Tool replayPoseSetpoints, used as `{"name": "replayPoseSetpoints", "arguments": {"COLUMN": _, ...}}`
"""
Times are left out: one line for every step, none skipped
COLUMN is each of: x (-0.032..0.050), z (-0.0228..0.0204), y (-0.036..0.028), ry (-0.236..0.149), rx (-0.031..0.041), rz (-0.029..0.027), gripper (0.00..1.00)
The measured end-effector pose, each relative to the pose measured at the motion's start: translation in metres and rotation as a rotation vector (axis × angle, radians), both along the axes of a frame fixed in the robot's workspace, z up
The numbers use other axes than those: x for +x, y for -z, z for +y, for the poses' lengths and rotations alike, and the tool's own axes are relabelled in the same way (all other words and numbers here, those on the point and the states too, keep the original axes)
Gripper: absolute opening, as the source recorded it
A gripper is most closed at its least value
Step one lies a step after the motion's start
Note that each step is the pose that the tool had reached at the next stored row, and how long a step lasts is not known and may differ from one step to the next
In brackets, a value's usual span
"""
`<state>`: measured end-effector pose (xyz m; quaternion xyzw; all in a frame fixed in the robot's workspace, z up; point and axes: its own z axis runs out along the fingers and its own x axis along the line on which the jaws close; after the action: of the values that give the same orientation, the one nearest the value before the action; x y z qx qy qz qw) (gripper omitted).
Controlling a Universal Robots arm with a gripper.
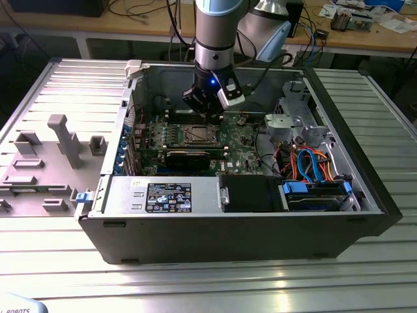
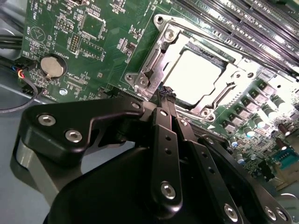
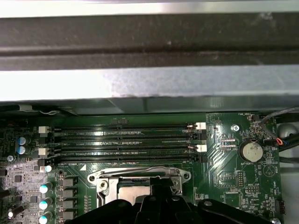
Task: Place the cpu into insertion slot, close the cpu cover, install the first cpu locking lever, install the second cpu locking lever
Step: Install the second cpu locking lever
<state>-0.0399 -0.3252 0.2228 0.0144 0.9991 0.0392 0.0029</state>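
The cpu [image 2: 192, 74] lies in the insertion slot [image 1: 197, 134] on the green board, its silvery top showing. The cpu cover [image 2: 158, 55] lies flat around it, framing the chip through its cut-out. My gripper [image 2: 166, 95] hangs just above the socket's edge, its black fingers [image 2: 164, 135] pressed together with nothing between them. In the exterior view the gripper [image 1: 207, 112] stands over the back edge of the socket. The first wrist view shows the cover [image 3: 140, 176] with the black fingers [image 3: 161, 200] in front of it.
Long memory slots [image 3: 126, 139] run beside the socket, and a coin battery [image 3: 251, 151] sits on its other side. A black graphics card [image 1: 189, 156] lies in front of the socket. The case wall [image 3: 149, 84] rises close behind, and drive bays with cables [image 1: 313, 166] stand at the exterior view's right.
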Motion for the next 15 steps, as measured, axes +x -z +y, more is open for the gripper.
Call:
{"name": "replayPoseSetpoints", "arguments": {"x": 0.0000, "z": -0.0004, "y": 0.0000, "ry": 0.000, "rx": -0.0001, "rz": 0.0001, "gripper": 0.11}}
{"name": "replayPoseSetpoints", "arguments": {"x": 0.0000, "z": -0.0012, "y": 0.0000, "ry": 0.000, "rx": 0.0001, "rz": 0.0000, "gripper": 0.11}}
{"name": "replayPoseSetpoints", "arguments": {"x": 0.0000, "z": -0.0014, "y": 0.0001, "ry": 0.000, "rx": 0.0002, "rz": -0.0001, "gripper": 0.11}}
{"name": "replayPoseSetpoints", "arguments": {"x": 0.0000, "z": -0.0016, "y": 0.0001, "ry": 0.000, "rx": 0.0001, "rz": 0.0000, "gripper": 0.11}}
{"name": "replayPoseSetpoints", "arguments": {"x": 0.0000, "z": -0.0017, "y": 0.0001, "ry": 0.000, "rx": 0.0001, "rz": 0.0000, "gripper": 0.11}}
{"name": "replayPoseSetpoints", "arguments": {"x": 0.0000, "z": -0.0019, "y": 0.0001, "ry": 0.000, "rx": -0.0001, "rz": 0.0001, "gripper": 0.11}}
{"name": "replayPoseSetpoints", "arguments": {"x": 0.0000, "z": -0.0023, "y": 0.0001, "ry": 0.000, "rx": 0.0000, "rz": 0.0000, "gripper": 0.11}}
{"name": "replayPoseSetpoints", "arguments": {"x": 0.0001, "z": -0.0024, "y": 0.0002, "ry": 0.000, "rx": 0.0001, "rz": 0.0000, "gripper": 0.11}}
{"name": "replayPoseSetpoints", "arguments": {"x": 0.0001, "z": -0.0027, "y": 0.0002, "ry": 0.000, "rx": 0.0000, "rz": 0.0000, "gripper": 0.11}}
{"name": "replayPoseSetpoints", "arguments": {"x": 0.0001, "z": -0.0029, "y": 0.0002, "ry": 0.000, "rx": 0.0000, "rz": 0.0000, "gripper": 0.11}}
{"name": "replayPoseSetpoints", "arguments": {"x": 0.0001, "z": -0.0031, "y": 0.0003, "ry": 0.000, "rx": 0.0001, "rz": 0.0001, "gripper": 0.11}}
{"name": "replayPoseSetpoints", "arguments": {"x": 0.0001, "z": -0.0033, "y": 0.0003, "ry": 0.000, "rx": 0.0000, "rz": 0.0000, "gripper": 0.11}}
{"name": "replayPoseSetpoints", "arguments": {"x": 0.0001, "z": -0.0036, "y": 0.0003, "ry": 0.000, "rx": 0.0000, "rz": 0.0000, "gripper": 0.11}}
{"name": "replayPoseSetpoints", "arguments": {"x": 0.0001, "z": -0.0041, "y": 0.0003, "ry": 0.000, "rx": 0.0000, "rz": 0.0000, "gripper": 0.11}}
{"name": "replayPoseSetpoints", "arguments": {"x": 0.0001, "z": -0.0043, "y": 0.0003, "ry": 0.000, "rx": 0.0000, "rz": 0.0000, "gripper": 0.11}}
